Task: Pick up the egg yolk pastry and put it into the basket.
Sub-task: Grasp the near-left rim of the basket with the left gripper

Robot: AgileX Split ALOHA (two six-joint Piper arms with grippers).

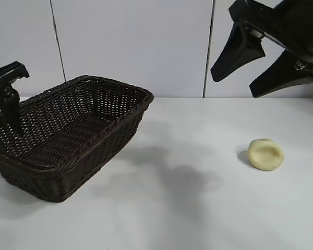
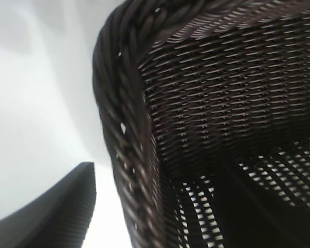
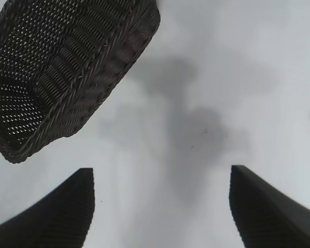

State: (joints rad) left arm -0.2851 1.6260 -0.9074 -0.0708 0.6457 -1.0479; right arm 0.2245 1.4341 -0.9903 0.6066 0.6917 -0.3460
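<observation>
Exterior view: the small pale yellow, dented, bun-like egg yolk pastry [image 1: 266, 154] is seen lying alone on the white table [image 1: 198, 208], well apart from the large dark brown woven wicker basket [image 1: 68, 140], which is set at the table's left side. The pastry is untouched, so the pick-up is judged not yet begun. The right gripper [image 1: 250, 67] is held high above and slightly behind the pastry, angled downward, its jaws spread wide and empty; this pose is read as staging for a descent onto the pastry. The left gripper [image 1: 5, 99] is seen at the basket's near-left rim, possibly placed there to steady the basket; contact cannot be confirmed.

Left wrist view: the braided rim and inner wall of the basket [image 2: 196, 103] fill the picture at close range. One dark finger [image 2: 62, 212] is seen outside the rim, over bare table. The jaws are taken as partly open, with nothing visibly held.

Right wrist view: two fingertips [image 3: 67, 206] are seen set wide apart over bare table, nothing between them. The basket [image 3: 67, 67] lies farther off.
</observation>
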